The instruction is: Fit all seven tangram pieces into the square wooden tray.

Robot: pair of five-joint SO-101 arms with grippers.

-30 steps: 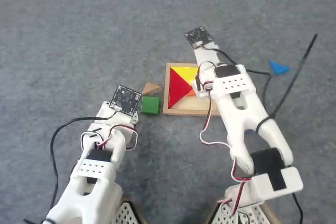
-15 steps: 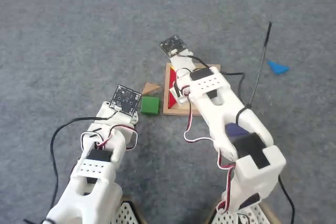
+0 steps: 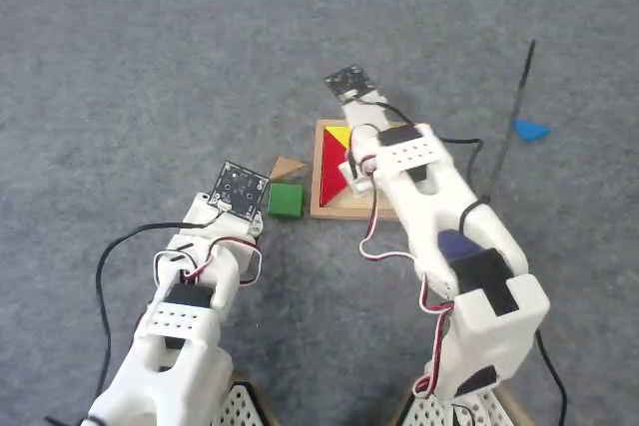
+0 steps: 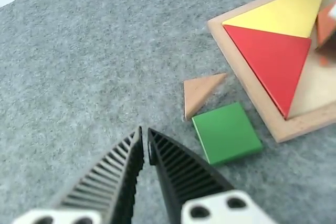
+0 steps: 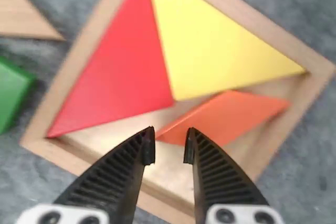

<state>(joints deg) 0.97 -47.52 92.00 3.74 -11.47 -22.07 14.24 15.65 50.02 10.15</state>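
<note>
The square wooden tray (image 3: 317,172) lies on the grey bench (image 3: 150,77), between the two arms and a little ahead of them. Inside it a red triangle (image 5: 115,87) and a yellow triangle (image 5: 210,45) lie flat, meeting along one long edge. An orange parallelogram (image 5: 226,116) lies against the yellow piece. The rest of the tray floor is bare wood.

The right claw (image 5: 168,145) hangs over that bare floor, just beside the orange parallelogram. Its fingers stand narrowly apart and hold nothing.

Outside the tray, a green square (image 4: 227,132) lies on the bench just beside the tray's rim, near the corner by the red triangle's tip. A tan triangle (image 4: 198,90) lies next to the square. A blue triangle (image 3: 529,129) lies well apart on the bench on the tray's far side.

The left claw (image 4: 145,132) sits over bare bench near the green square, its fingers almost together and empty.
</note>
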